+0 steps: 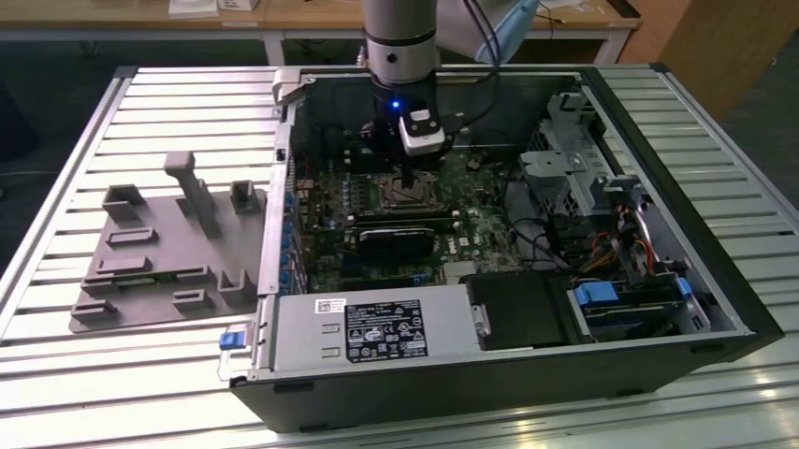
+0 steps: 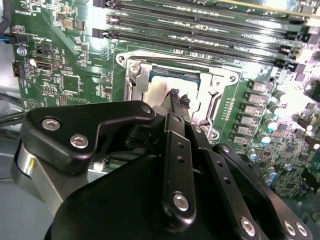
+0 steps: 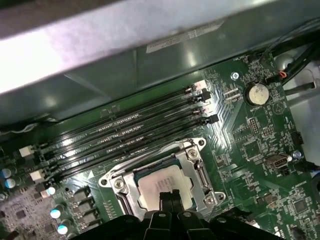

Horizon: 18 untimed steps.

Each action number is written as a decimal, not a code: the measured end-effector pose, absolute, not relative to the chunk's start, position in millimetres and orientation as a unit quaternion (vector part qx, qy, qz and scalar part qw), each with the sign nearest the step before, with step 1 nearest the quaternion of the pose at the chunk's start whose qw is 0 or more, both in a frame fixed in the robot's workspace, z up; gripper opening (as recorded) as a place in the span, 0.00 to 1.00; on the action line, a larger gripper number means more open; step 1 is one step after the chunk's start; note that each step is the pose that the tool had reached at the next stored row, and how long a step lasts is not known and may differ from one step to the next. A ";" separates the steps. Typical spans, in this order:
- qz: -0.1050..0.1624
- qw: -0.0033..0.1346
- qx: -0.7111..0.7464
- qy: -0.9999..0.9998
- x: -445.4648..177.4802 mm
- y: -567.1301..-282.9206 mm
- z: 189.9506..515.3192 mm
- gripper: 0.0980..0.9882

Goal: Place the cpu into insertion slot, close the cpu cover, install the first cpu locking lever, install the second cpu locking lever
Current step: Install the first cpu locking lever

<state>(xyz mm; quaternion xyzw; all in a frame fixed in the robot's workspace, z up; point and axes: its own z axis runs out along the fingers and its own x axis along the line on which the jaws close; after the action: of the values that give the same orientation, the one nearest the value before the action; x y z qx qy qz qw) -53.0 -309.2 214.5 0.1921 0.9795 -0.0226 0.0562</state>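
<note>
Fingers [image 3: 170,199] pressed together, tips down on the cpu [image 3: 159,184], gripping nothing.
Cpu seated in slot [image 3: 125,197], cover [image 2: 216,82] framing it, on the green board [image 3: 250,145] beside the memory slots [image 3: 125,130]. Judgement: push straight down, centred, gently; no sideways drag. Arm [image 1: 399,37] stands vertical above the case [image 1: 699,309], wrist pointing down.

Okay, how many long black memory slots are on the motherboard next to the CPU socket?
8, four side by side in parallel on each side of the cpu: first memory slot, second memory slot, third memory slot, fourth memory slot nearest the cpu.
</note>
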 end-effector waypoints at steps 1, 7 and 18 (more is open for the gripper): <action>-0.023 0.056 0.189 0.980 -52.4 -309.2 214.5 0.00; -0.022 0.057 0.171 0.983 -51.7 -309.2 215.8 0.00; -0.021 0.057 0.166 0.984 -51.7 -309.1 234.5 0.00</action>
<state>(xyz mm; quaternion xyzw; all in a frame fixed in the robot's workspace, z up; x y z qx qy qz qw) -51.7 -309.1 234.5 0.1656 0.9843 -0.0211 0.0568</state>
